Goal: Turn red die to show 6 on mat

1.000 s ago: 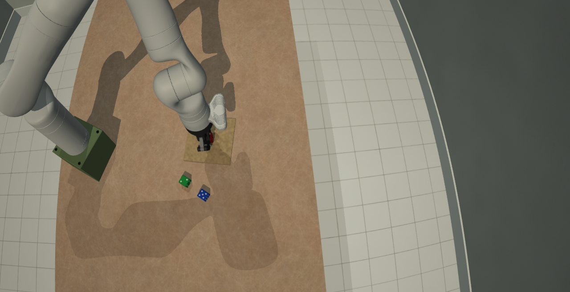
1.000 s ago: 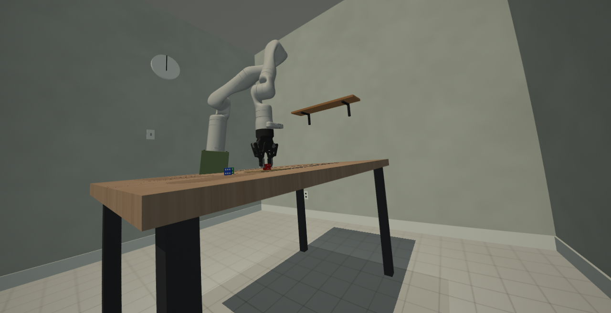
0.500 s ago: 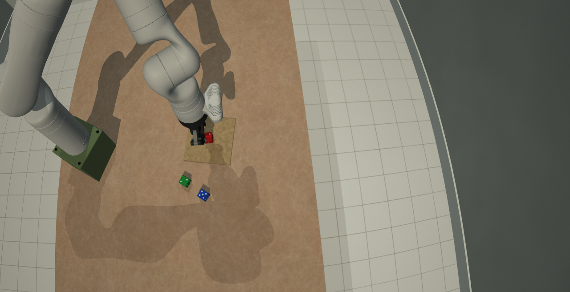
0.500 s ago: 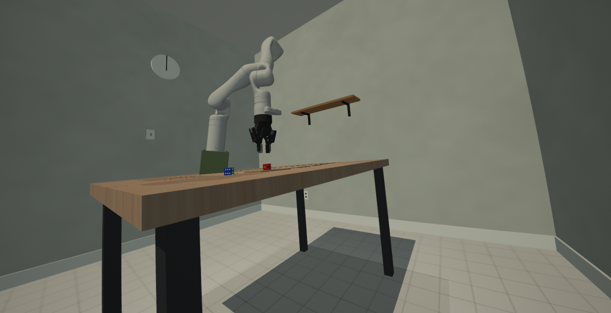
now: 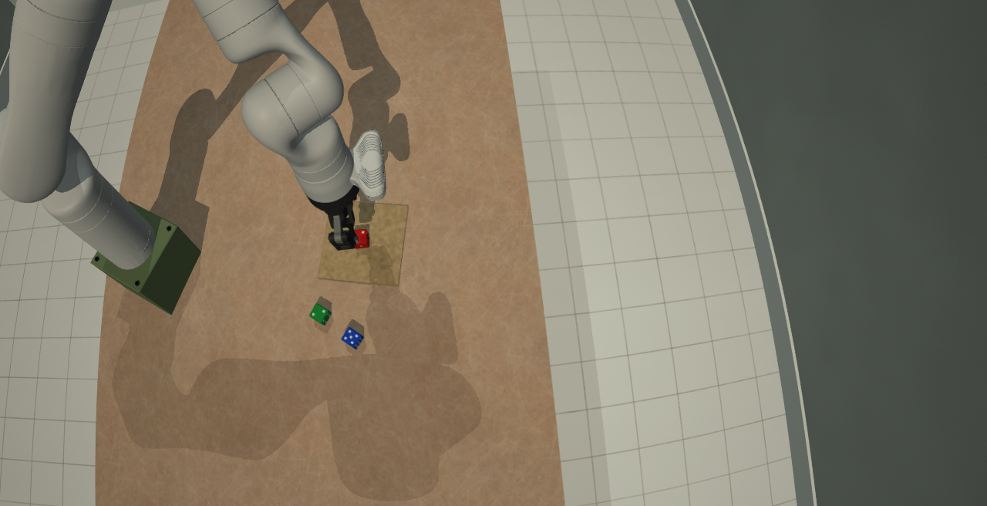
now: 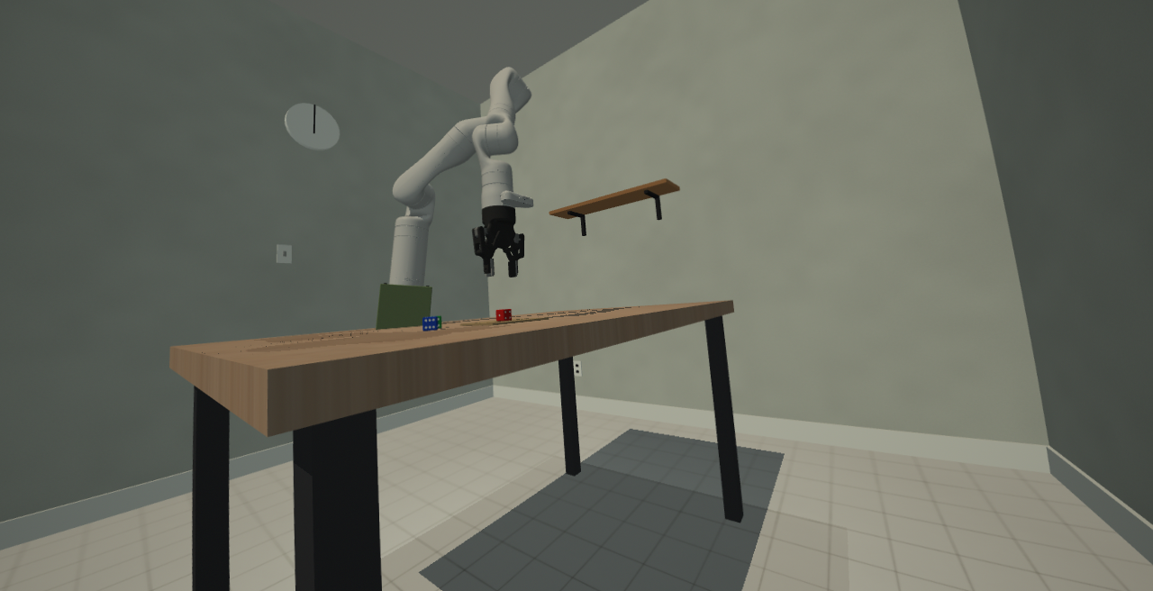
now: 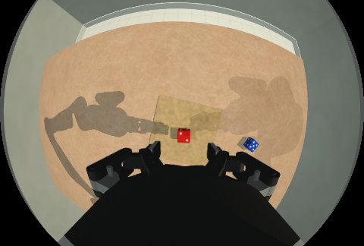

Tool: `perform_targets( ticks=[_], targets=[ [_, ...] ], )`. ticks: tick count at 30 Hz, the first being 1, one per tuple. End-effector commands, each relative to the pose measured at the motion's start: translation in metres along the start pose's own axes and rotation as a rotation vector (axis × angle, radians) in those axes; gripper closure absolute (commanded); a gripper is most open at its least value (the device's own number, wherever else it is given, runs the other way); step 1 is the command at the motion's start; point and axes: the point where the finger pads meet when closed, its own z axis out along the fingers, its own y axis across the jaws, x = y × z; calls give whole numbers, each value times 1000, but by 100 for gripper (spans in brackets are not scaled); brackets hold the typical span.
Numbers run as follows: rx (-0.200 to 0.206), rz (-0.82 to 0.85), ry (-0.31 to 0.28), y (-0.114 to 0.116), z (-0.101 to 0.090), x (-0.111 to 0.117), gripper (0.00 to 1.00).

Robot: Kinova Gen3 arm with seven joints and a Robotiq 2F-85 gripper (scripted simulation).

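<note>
On the brown table (image 5: 441,379) I count three dice and one mat. One red die (image 5: 362,238) sits on the tan mat (image 5: 386,261), inside its edges and towards the half nearer the arm's base. From the side it rests flat on the surface (image 6: 503,313), with open air between it and the fingers above. Its top face shows white pips, but from where I stand they are too small to count, so I cannot say which number is up.

One green die (image 5: 319,313) and one blue die (image 5: 353,337) lie on the bare table beyond the mat's near edge, close to each other but apart, and neither touches the mat. The blue die's top looks like five pips, though that is a rough reading at this size. In the side view the blue die (image 6: 431,322) hides most of the green one behind it.

One grey arm (image 5: 289,123) reaches over from its green base block (image 5: 148,264). Its single black gripper (image 6: 499,265) hangs well above the table, pointing straight down, with the two fingers spread wide and nothing between them. Through the wrist camera both fingers frame the view, with the red die (image 7: 183,136) and the mat (image 7: 202,121) seen far below between them, and the blue die (image 7: 251,144) off to one side.

Behind the table are one wall shelf (image 6: 614,198) and one round clock (image 6: 312,126).
</note>
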Motion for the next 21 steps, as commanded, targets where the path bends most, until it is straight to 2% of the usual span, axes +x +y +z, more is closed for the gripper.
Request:
perform_targets(
  ticks=[1,21],
  targets=[
    [1,-1,2,0,-1,1,0],
    [0,-15,1,0,-1,0,0]
  ],
)
